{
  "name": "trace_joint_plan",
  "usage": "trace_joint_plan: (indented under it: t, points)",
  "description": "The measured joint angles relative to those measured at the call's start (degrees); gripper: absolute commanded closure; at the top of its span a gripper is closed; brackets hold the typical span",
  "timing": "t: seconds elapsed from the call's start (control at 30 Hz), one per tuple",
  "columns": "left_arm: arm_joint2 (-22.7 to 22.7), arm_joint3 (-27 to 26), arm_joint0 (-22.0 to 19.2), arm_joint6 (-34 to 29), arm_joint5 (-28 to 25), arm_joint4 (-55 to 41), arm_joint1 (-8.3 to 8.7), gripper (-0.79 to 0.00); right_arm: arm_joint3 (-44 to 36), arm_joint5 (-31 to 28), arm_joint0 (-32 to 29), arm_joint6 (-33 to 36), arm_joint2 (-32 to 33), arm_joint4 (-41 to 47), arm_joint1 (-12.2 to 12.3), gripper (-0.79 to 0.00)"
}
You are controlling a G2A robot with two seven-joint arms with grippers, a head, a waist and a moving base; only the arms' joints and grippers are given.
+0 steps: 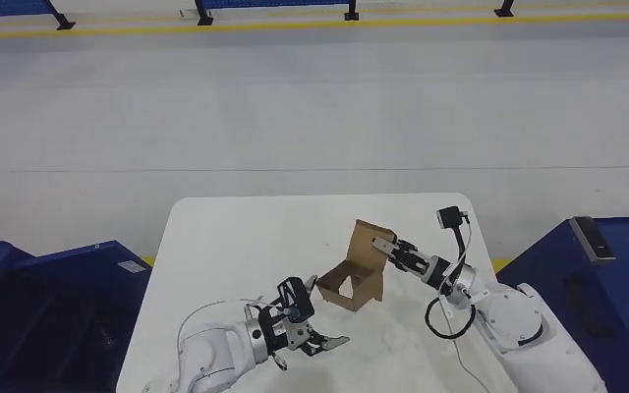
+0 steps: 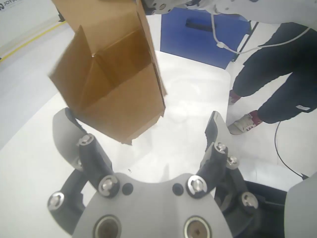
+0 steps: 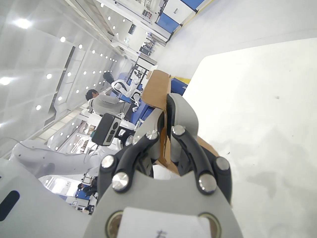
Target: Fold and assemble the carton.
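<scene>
**Carton opened into a tube, flaps not yet closed.**
Left tool (image 2: 139, 123) is spread wide and empty, just beside the carton's (image 1: 356, 275) low corner; I can't tell if a finger touches it. The carton is tilted, mid-right on the table (image 1: 226, 246). Right tool (image 3: 165, 105) is clamped on its upper wall. Probably the flap-folding step: next, the left tool pushes a flap in while the right braces. Far-end flaps are hidden, and whether the carton rests on the table is unclear.
</scene>
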Motion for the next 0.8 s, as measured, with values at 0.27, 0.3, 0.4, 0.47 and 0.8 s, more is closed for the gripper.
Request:
trace_joint_plan:
  t: [0.27,0.3,0.4,0.47,0.8]
  points:
    - [2.39,-0.72,0.02,-2.65,-6.0,-1.03,0.31,-0.785,-0.46,0.03,-0.05,-0.29,-1.59,-0.76,-0.43,0.0]
    - [2.84,-0.5,-0.28,-2.78,-5.78,-0.94,0.24,-0.785,-0.6,0.04,-0.08,-0.13,-2.0,-0.83,-0.49,0.0]
    - [4.63,0.42,-1.52,-3.07,-5.08,-0.94,-0.1,-0.785,-0.82,0.03,-0.18,0.3,-3.31,-1.03,-0.7,0.0]
    - [5.75,0.8,-2.42,-3.27,-4.89,-1.27,-0.31,-0.785,-0.78,-0.03,-0.28,0.91,-4.28,-0.47,-0.85,0.0]
    - [9.03,1.1,-4.39,-3.34,-3.22,0.38,-0.84,-0.785,0.85,0.53,-0.04,3.89,-6.93,3.36,-1.39,0.0]
